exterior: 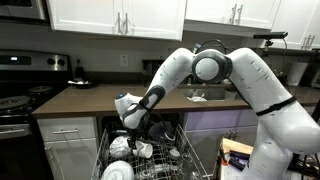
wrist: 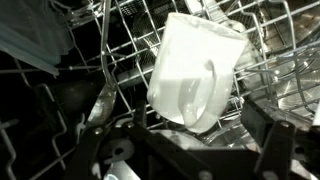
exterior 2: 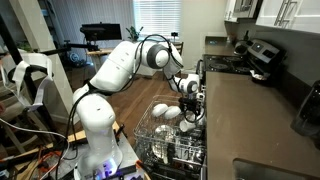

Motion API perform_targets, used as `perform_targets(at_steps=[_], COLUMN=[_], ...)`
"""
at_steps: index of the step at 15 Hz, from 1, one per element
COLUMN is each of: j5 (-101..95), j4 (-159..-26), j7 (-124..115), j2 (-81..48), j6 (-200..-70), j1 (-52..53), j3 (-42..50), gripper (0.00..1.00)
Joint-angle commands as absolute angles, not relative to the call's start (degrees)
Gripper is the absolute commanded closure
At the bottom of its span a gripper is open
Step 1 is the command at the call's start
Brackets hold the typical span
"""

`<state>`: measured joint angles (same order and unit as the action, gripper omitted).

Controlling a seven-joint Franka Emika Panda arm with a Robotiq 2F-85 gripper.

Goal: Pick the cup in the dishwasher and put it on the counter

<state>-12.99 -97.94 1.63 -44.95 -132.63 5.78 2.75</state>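
In the wrist view the white cup [wrist: 195, 75] lies tilted in the grey wire rack, its loop handle facing the camera. My gripper [wrist: 185, 135] hangs just over it, jaws open, one dark finger on each side of the cup's lower end and neither visibly touching it. In both exterior views the gripper [exterior: 136, 124] [exterior 2: 190, 98] reaches down into the dishwasher [exterior: 150, 160] [exterior 2: 172, 142], whose rack is pulled out and holds white dishes. The cup shows just below the gripper there. The dark brown counter [exterior: 95, 98] [exterior 2: 255, 115] runs beside the dishwasher.
White bowls and plates [exterior: 120, 147] [exterior 2: 164, 113] fill the rack around the gripper. A black-topped stove [exterior: 20, 95] [exterior 2: 250, 58] stands at the counter's end. A sink [exterior: 205, 95] sits in the counter. Wire tines [wrist: 120, 45] crowd the cup.
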Motion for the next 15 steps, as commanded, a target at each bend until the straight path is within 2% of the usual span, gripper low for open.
perform_targets(at_steps=[1, 2, 7, 11, 12, 13, 15], j5=[-14.5, -14.5, -14.5, -14.9, -15.0, -15.1, -15.4], j4=[-96.7, -96.7, -96.3, -95.7, -95.7, -95.8, -96.2], j7=[-0.6, -0.6, -1.8, -2.6, -2.8, -2.8, -3.0], j2=[-46.7, -46.9, -46.9, -46.8, -46.8, -46.9, -46.6], j6=[-134.0, -134.1, -132.8, -133.0, -133.0, -133.0, -133.0], j1=[6.9, 7.0, 7.9, 8.9, 8.9, 8.9, 9.1], j3=[3.9, 4.0, 4.3, 5.0, 5.1, 5.1, 5.3], gripper=[0.35, 0.44, 0.73, 0.81, 0.76, 0.91, 0.95])
